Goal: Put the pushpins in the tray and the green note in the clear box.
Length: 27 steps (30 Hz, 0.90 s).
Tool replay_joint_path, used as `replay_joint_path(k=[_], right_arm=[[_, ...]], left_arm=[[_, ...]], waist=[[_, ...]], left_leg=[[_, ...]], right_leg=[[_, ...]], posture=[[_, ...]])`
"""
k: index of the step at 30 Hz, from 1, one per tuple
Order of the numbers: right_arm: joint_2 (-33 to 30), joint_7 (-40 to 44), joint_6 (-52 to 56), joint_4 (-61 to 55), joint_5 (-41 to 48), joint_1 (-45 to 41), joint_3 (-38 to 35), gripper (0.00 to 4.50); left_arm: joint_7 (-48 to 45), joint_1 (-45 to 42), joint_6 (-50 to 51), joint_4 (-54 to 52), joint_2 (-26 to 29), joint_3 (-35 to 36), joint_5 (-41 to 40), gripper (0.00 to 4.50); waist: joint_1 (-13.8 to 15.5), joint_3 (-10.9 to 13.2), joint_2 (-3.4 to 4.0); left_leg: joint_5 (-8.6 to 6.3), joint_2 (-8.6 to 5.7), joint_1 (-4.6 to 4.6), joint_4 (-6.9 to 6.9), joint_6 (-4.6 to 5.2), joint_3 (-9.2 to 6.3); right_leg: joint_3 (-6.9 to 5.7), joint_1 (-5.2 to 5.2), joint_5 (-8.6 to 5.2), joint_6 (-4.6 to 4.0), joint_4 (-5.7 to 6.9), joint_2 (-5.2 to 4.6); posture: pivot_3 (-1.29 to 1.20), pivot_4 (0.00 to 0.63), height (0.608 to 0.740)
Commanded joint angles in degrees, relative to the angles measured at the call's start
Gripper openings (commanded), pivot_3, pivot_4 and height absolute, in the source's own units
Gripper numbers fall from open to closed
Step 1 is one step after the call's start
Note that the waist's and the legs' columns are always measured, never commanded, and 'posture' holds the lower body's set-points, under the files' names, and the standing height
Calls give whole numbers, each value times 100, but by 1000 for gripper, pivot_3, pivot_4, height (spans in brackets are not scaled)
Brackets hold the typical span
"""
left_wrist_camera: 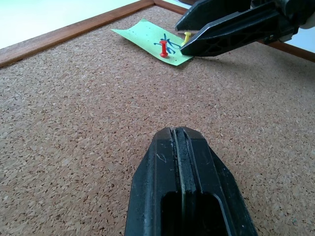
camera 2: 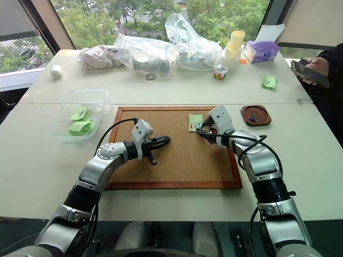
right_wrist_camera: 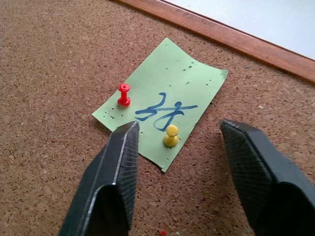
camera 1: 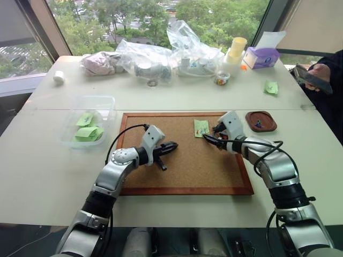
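The green note (right_wrist_camera: pixel 162 101), marked with blue ink, lies on the cork board (camera 1: pixel 182 160), pinned by a red pushpin (right_wrist_camera: pixel 123 94) and a yellow pushpin (right_wrist_camera: pixel 171 135). My right gripper (right_wrist_camera: pixel 179 129) hovers low over the note's edge. Its fingers are open on either side of the yellow pin and do not touch it. My left gripper (camera 1: pixel 170 145) is shut and empty over the middle of the board, pointing toward the note. The reddish-brown tray (camera 1: pixel 250 119) sits right of the board with a small blue item in it. The clear box (camera 1: pixel 91 97) stands left of the board.
Folded green notes (camera 1: pixel 89 128) lie in the clear box. Clear plastic bags (camera 1: pixel 155 56), yellow cups (camera 1: pixel 236 49), a purple tissue box (camera 1: pixel 261 57) and a white roll (camera 1: pixel 58 76) line the table's far side. A green scrap (camera 1: pixel 271 87) lies far right, near a person's hand holding a phone (camera 1: pixel 311 75).
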Motion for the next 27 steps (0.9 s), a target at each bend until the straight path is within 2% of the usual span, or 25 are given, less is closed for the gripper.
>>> replay_joint_path(k=[1, 3, 11, 20, 25, 27], right_arm=[[40, 44, -155, -40, -48, -87, -51, 919], [52, 55, -161, -40, -66, -91, -57, 22], [-163, 116, 177, -564, 54, -35, -282, 22], [-98, -425, 1218, -1284, 514, -435, -1225, 22], [43, -1100, 1442, -1025, 394, -696, -1724, 22], [141, -1948, 1319, -577, 22, -877, -2071, 22]], left_arm=[[17, 210, 147, 138, 82, -44, 94, 0], [12, 227, 149, 126, 96, -44, 94, 0], [17, 241, 185, 111, 102, -55, 95, 0], [-34, 249, 238, 164, 85, -132, 103, 0], [-61, 234, 242, 187, 92, -154, 117, 0], [-69, 222, 232, 199, 93, -162, 124, 0]], waist=[[-2, 0, 0], [-8, 0, 0], [1, 0, 0], [19, 0, 0], [15, 0, 0], [12, 0, 0]], left_leg=[[0, 0, 0, 0, 0, 0], [0, 0, 1, 0, 0, 0], [0, 2, 1, 0, 0, 0], [-1, 2, -2, 0, 1, -2], [-1, 3, -2, -1, 1, -2], [-1, 2, -2, -1, 1, -1]], right_leg=[[0, 0, 0, 0, 0, 0], [0, 0, 0, 0, 0, 1], [0, 0, 0, 0, 1, 0], [-1, -2, 0, 0, 0, -3], [-1, -1, 0, -1, 0, -4], [-1, -1, 0, -1, 0, -4]], posture=[[0, 150, 740], [0, 150, 740], [0, 150, 740], [0, 150, 740], [0, 150, 740], [0, 150, 740]])
